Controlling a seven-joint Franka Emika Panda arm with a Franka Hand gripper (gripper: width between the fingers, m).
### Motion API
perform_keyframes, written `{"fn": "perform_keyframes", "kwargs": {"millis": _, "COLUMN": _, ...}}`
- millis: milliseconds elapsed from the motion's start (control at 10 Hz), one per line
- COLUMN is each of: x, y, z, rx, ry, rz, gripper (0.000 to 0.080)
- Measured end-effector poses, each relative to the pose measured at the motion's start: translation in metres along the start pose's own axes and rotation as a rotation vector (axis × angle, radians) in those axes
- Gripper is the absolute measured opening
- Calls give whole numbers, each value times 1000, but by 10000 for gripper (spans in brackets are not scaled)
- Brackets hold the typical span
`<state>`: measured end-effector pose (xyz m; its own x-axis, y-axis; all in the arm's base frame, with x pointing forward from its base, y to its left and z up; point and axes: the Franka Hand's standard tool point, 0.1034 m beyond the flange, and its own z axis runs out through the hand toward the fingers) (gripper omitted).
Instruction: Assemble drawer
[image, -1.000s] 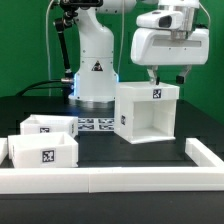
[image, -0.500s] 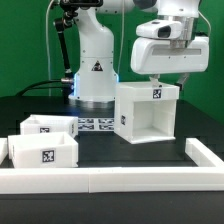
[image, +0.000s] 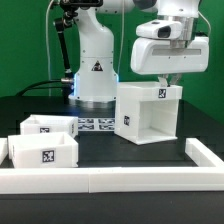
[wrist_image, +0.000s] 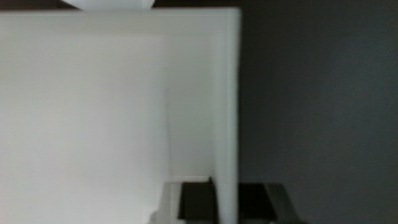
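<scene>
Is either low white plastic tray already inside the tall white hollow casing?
No, the nearer tray and the farther tray sit on the table, at the exterior view's left of the casing.

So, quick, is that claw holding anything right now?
Claw: astride the casing wall, one finger each side; it has clamped onto the wall.

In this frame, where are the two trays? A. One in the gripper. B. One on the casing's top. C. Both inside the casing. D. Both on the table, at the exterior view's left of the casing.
D: the front tray and rear tray both stand on the table, apart from the casing, at the exterior view's left.
</scene>
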<state>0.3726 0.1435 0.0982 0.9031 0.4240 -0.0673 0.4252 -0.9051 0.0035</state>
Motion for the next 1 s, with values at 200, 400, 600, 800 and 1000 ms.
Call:
{"fn": "perform_keyframes", "kwargs": {"millis": 200, "x": 0, "y": 0, "z": 0, "rx": 0, "ry": 0, "rz": 0, "gripper": 37}}
{"fn": "perform_keyframes", "kwargs": {"millis": 400, "x": 0, "y": 0, "z": 0, "rx": 0, "ry": 0, "rz": 0, "gripper": 37}}
{"fn": "perform_keyframes", "kwargs": {"millis": 600, "x": 0, "y": 2, "z": 0, "rx": 0, "ry": 0, "rz": 1, "gripper": 37}}
{"fn": "perform_keyframes", "kwargs": {"millis": 800, "x": 10, "y": 21, "z": 0, "rx": -10, "ry": 7, "rz": 56, "gripper": 38}}
{"fn": "perform_keyframes", "kwargs": {"millis": 1000, "x": 28, "y": 47, "z": -2, "rx": -6, "ry": 24, "rz": 117, "gripper": 38}}
